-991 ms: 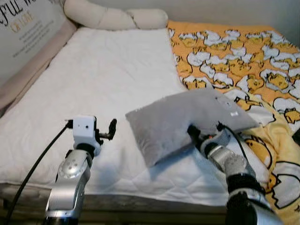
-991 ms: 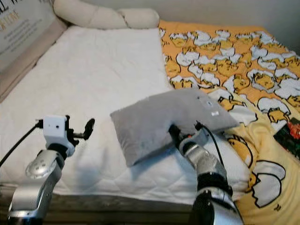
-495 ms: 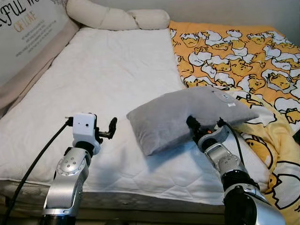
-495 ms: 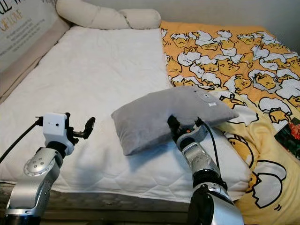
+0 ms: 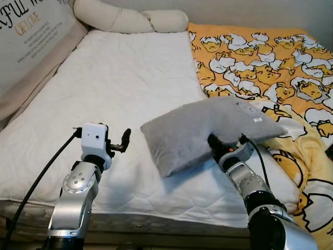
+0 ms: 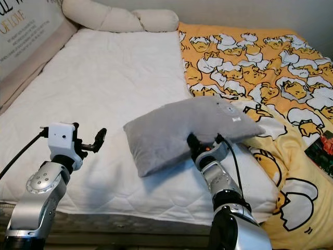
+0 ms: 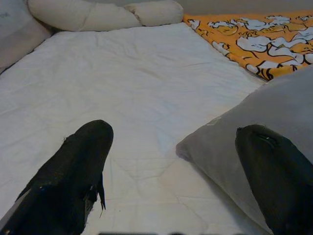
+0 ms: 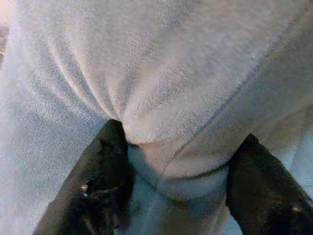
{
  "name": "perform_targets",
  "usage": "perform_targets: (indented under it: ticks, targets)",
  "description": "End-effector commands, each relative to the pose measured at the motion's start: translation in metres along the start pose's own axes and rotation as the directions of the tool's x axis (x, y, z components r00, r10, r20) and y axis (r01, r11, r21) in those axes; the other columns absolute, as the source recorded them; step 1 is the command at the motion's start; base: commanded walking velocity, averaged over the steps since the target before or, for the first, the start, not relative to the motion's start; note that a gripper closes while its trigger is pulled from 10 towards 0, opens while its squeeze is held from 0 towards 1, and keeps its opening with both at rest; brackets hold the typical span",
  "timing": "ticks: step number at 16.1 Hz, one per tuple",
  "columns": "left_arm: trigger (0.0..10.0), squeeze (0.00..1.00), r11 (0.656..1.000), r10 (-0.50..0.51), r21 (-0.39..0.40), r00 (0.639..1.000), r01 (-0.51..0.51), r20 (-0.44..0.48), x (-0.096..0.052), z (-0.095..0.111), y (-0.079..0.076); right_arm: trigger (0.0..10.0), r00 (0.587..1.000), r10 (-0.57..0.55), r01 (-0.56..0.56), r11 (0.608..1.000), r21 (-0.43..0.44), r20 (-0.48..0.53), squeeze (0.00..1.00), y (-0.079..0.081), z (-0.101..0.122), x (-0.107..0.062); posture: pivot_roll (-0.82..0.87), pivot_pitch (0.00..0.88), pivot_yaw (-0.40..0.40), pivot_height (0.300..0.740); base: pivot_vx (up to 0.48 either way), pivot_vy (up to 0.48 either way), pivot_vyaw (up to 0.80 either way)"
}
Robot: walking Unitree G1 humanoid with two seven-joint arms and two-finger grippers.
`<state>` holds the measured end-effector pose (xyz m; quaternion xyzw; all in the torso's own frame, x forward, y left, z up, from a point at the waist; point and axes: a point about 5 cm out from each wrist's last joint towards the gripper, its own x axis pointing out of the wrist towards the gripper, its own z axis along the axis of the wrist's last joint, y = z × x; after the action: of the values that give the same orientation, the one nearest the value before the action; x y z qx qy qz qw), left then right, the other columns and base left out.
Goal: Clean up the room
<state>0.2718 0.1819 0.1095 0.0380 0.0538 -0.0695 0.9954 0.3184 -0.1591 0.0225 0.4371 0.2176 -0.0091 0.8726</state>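
- Bed (image 5: 119, 94): white quilted cover over the left and middle; near edge and frame cut off at the bottom of the head views.
- Blanket (image 5: 260, 57): orange, printed with white and yellow cartoon figures, spread over the right side of the bed; its far right part runs out of view.
- Gray pillow (image 5: 203, 130): lies near the front of the bed, its left part on the white cover and its right end over the blanket's edge. A small white tag shows on its upper right face. Its underside is hidden.
- Right gripper (image 6: 203, 143): at the pillow's near edge, fingers closed around a fold of the gray fabric. In the right wrist view the two black fingers (image 8: 105, 176) sit on either side of a pinched bulge of cloth (image 8: 166, 147); their tips are buried in it and cannot be seen.
- Left gripper (image 5: 125, 140): held above the white cover, just left of the pillow and not touching it. In the left wrist view its fingers (image 7: 73, 171) stand wide apart with nothing between them; the pillow's corner (image 7: 234, 147) lies near one of them.
- Long cream cushion (image 5: 130, 18): at the head of the bed, partly cut off by the top edge.
- Large cushion with lettering (image 5: 28, 31): along the left side, only partly legible, cropped at the corner.
- Black cable (image 5: 36, 187): runs from the left wrist down out of view.
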Motion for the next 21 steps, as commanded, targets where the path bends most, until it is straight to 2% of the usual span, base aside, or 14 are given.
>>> perform_targets:
  ticks: [1, 5, 8, 10, 11, 12, 13, 15, 17, 19, 20, 21]
  targets:
    - [10.0, 0.00, 1.000, -0.014, 0.013, 1.000, 0.014, 0.011, 0.002, 0.004, -0.002, 0.0, 1.000, -0.006, 0.005, 1.000, -0.019, -0.026, 0.00, 0.005, -0.004, 0.003, 0.07, 0.000, -0.006, 0.740, 0.000, 0.000, 0.00]
    - [10.0, 0.00, 0.999, -0.033, 0.015, 0.999, 0.034, -0.003, 0.003, 0.002, -0.004, 0.0, 0.998, -0.026, 0.022, 0.998, -0.058, -0.057, 0.00, 0.004, -0.004, 0.003, 0.07, 0.000, -0.011, 0.740, 0.000, 0.000, 0.00]
    - [10.0, 0.00, 0.989, -0.126, 0.070, 0.991, 0.128, -0.032, 0.005, 0.001, -0.003, 0.0, 0.999, -0.026, 0.024, 0.999, -0.044, -0.045, 0.00, 0.004, 0.000, 0.004, 0.07, 0.000, -0.011, 0.740, 0.000, 0.000, 0.00]
    - [10.0, 0.00, 0.987, -0.144, 0.072, 0.989, 0.147, -0.043, 0.006, 0.001, -0.001, 0.0, 0.999, -0.024, 0.022, 0.999, -0.046, -0.045, 0.00, 0.004, 0.001, 0.004, 0.07, 0.000, -0.012, 0.740, 0.000, 0.000, 0.00]
    - [10.0, 0.00, 0.978, -0.193, 0.071, 0.979, 0.198, -0.065, 0.005, -0.001, -0.002, 0.0, 0.999, -0.019, 0.016, 0.998, -0.056, -0.047, 0.00, 0.005, 0.002, 0.005, 0.07, 0.000, -0.013, 0.740, 0.000, 0.000, 0.00]
    - [10.0, 0.00, 0.950, -0.293, 0.083, 0.950, 0.302, -0.104, 0.000, -0.004, -0.007, 0.0, 0.999, -0.012, 0.008, 0.997, -0.072, -0.052, 0.00, 0.007, 0.002, 0.005, 0.07, 0.000, -0.014, 0.740, 0.000, 0.000, 0.00]
    - [10.0, 0.00, 0.938, -0.325, 0.083, 0.938, 0.336, -0.120, -0.002, -0.005, -0.009, 0.0, 0.999, -0.010, 0.006, 0.997, -0.077, -0.053, 0.00, 0.008, 0.002, 0.006, 0.07, 0.000, -0.015, 0.740, 0.000, 0.000, 0.00]
    - [10.0, 0.00, 0.880, -0.449, 0.082, 0.876, 0.468, -0.175, -0.012, -0.010, -0.011, 0.0, 0.999, 0.010, -0.015, 0.995, -0.097, -0.054, 0.00, 0.013, 0.005, 0.008, 0.08, 0.000, -0.022, 0.740, 0.000, 0.000, 0.00]
    - [10.0, 0.00, 0.868, -0.472, 0.073, 0.862, 0.491, -0.187, -0.014, -0.010, -0.009, 0.0, 0.998, 0.019, -0.025, 0.994, -0.108, -0.053, 0.00, 0.016, 0.007, 0.009, 0.08, 0.000, -0.028, 0.740, 0.000, 0.000, 0.00]
    - [10.0, 0.00, 0.846, -0.511, 0.056, 0.837, 0.530, -0.196, -0.019, -0.008, -0.004, 0.0, 0.998, 0.027, -0.033, 0.993, -0.116, -0.049, 0.00, 0.020, 0.011, 0.010, 0.09, 0.000, -0.032, 0.740, 0.000, 0.000, 0.00]
    - [10.0, 0.00, 0.826, -0.543, 0.041, 0.813, 0.562, -0.213, -0.024, -0.007, -0.001, 0.0, 0.998, 0.031, -0.037, 0.991, -0.127, -0.050, 0.00, 0.022, 0.012, 0.011, 0.08, 0.000, -0.032, 0.740, 0.000, 0.000, 0.00]
    - [10.0, 0.00, 0.820, -0.550, 0.039, 0.806, 0.571, -0.218, -0.025, -0.006, 0.000, 0.0, 0.998, 0.031, -0.038, 0.991, -0.131, -0.051, 0.00, 0.023, 0.012, 0.011, 0.08, 0.000, -0.032, 0.740, 0.000, 0.000, 0.00]
